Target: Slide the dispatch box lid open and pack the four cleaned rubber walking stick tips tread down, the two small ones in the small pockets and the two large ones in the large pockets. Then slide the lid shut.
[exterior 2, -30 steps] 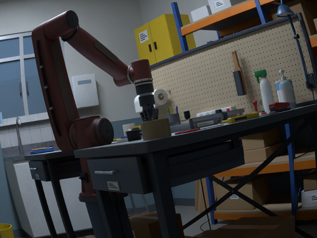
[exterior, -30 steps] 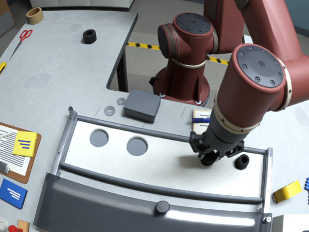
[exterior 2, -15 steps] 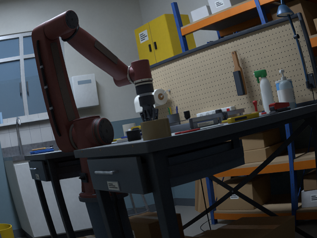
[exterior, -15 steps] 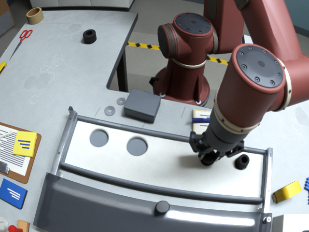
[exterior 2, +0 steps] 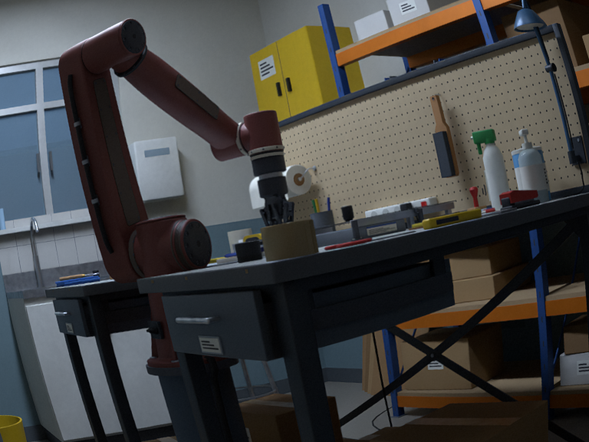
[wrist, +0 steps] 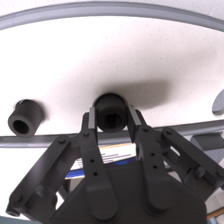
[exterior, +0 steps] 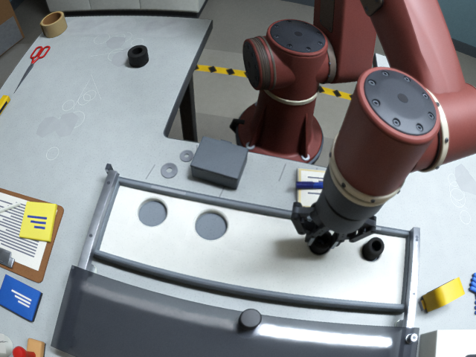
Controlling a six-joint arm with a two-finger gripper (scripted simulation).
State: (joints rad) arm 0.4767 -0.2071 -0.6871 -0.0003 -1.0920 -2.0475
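Observation:
A small black rubber tip (wrist: 111, 115) sits in a small pocket near the right end of the white box insert, mostly hidden under my wrist in the side camera (exterior: 321, 243). My gripper (wrist: 111, 121) stands over it, and its two fingers are closed on the tip's sides. A second small tip (exterior: 372, 248) (wrist: 24, 120) stands in the pocket just to the right. Two large round pockets (exterior: 152, 212) (exterior: 210, 226) on the left are empty. A large tip (exterior: 138, 56) stands on the far table. The lid (exterior: 230, 326) is slid toward the near side, with its knob (exterior: 250, 318) on top.
A grey box (exterior: 219, 161) sits behind the dispatch box, with two washers (exterior: 169, 170) beside it. A notepad with a blue pen (exterior: 310, 184) lies under my arm. A clipboard (exterior: 23, 230) lies at the left, a yellow tape dispenser (exterior: 442, 294) at the right. Scissors (exterior: 32, 63) and a tape roll (exterior: 54, 24) lie far left.

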